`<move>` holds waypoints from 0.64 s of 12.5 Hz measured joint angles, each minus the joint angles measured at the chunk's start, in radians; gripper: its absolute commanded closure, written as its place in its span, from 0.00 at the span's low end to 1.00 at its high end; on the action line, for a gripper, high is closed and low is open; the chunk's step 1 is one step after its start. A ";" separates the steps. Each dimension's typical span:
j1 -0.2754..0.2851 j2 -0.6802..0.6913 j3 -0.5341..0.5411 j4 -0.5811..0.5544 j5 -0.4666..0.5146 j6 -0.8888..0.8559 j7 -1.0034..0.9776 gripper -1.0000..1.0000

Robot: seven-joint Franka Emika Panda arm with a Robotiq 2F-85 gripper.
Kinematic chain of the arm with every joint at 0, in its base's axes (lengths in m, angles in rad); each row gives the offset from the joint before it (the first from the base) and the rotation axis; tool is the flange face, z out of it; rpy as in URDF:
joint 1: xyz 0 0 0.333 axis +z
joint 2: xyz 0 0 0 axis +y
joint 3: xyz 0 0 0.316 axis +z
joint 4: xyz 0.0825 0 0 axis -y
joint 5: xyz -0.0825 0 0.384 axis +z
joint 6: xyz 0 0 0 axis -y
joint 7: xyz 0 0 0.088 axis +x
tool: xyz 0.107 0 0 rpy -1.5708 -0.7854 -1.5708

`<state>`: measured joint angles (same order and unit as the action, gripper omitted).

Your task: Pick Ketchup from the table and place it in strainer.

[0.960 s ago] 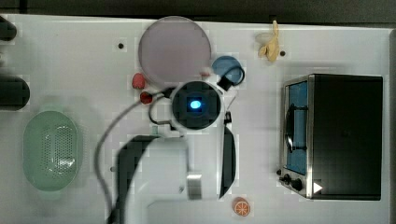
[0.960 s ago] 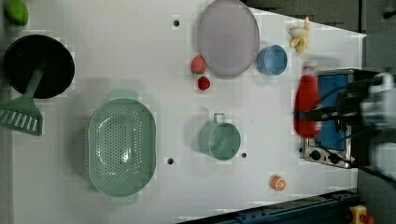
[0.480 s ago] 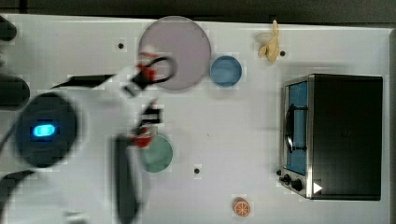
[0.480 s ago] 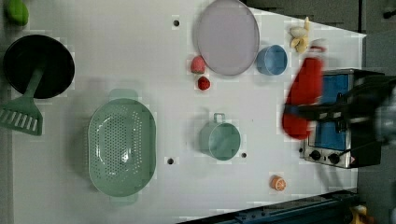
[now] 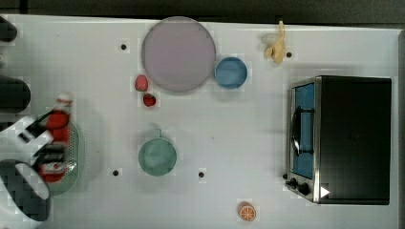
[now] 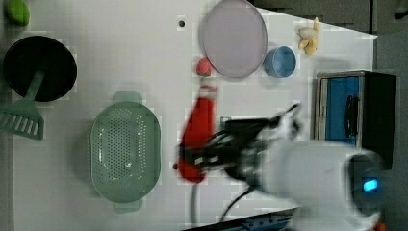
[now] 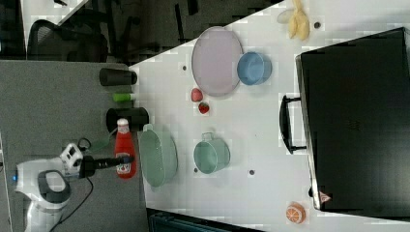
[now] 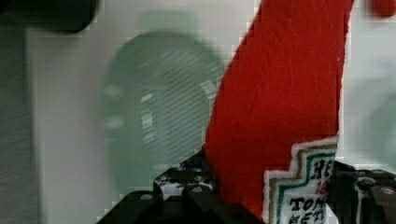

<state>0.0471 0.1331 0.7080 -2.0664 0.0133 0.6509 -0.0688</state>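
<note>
Beside perforated oval strainer [image 7: 157, 157]: gripper [image 7: 123, 161] clamping red Ketchup [image 7: 124, 152].

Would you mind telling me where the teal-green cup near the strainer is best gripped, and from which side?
Grip the teal-green cup by its rim, coming straight down from above: it stands upright with its mouth open. Its small handle looks too thin for a sure hold, so a finger inside and one outside the wall seems safer.

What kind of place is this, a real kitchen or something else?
Probably a lab tabletop staged as a toy kitchen, not a real one. A white table holds a small toaster oven, a plate and a strainer, while a robot arm's claw carries a ketchup bottle. An office chair stands nearby.
</note>
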 measured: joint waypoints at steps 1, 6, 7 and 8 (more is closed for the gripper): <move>0.014 0.047 0.030 -0.004 -0.004 0.042 0.057 0.34; 0.059 0.274 0.051 -0.012 -0.027 0.214 0.219 0.00; 0.058 0.288 0.042 -0.018 -0.025 0.210 0.241 0.00; 0.056 0.282 0.028 -0.023 -0.020 0.202 0.259 0.00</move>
<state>0.1033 0.4150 0.7358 -2.0898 -0.0067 0.8525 0.1906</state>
